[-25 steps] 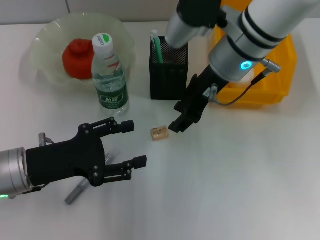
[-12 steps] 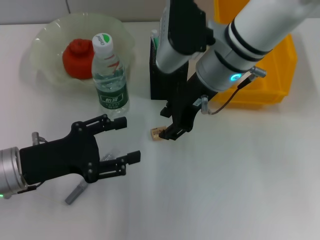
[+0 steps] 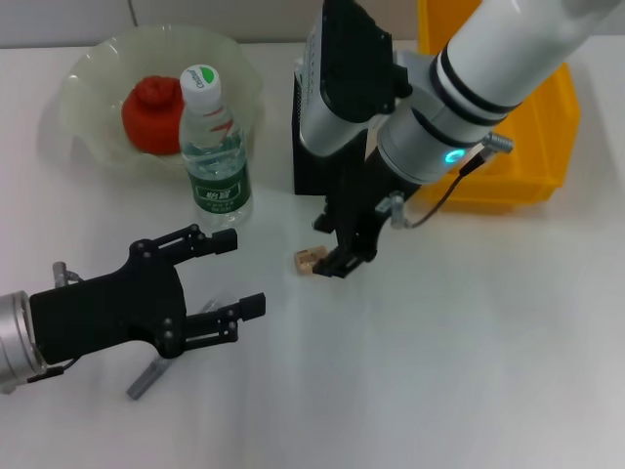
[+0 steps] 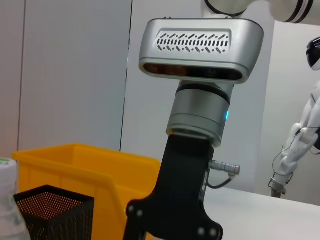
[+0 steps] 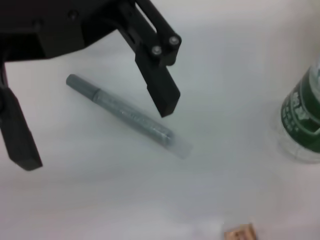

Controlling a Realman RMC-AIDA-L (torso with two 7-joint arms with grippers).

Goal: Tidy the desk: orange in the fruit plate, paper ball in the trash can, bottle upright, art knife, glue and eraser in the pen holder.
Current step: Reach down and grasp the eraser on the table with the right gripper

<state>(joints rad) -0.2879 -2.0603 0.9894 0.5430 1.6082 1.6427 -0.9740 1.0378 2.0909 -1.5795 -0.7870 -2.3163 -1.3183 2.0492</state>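
Observation:
My right gripper (image 3: 332, 246) hangs low over the table in front of the pen holder (image 3: 311, 147), open, its fingertips just right of the small tan eraser (image 3: 309, 260) (image 5: 240, 233). My left gripper (image 3: 244, 274) (image 5: 95, 134) is open above the grey art knife (image 3: 146, 377) (image 5: 125, 115), which lies flat on the table. The bottle (image 3: 217, 147) (image 5: 302, 120) stands upright. In the pale fruit plate (image 3: 88, 73) rests the reddish orange (image 3: 151, 112). The paper ball and the glue are not visible.
A yellow bin (image 3: 518, 127) (image 4: 75, 165) stands behind the right arm, next to the black mesh pen holder (image 4: 55, 210). The right arm's wrist (image 4: 200, 115) fills the left wrist view. Bare white table lies at the front right.
My right gripper has moved left and down, close beside the eraser. The left gripper has drawn back a little toward the front left, staying open over the art knife.

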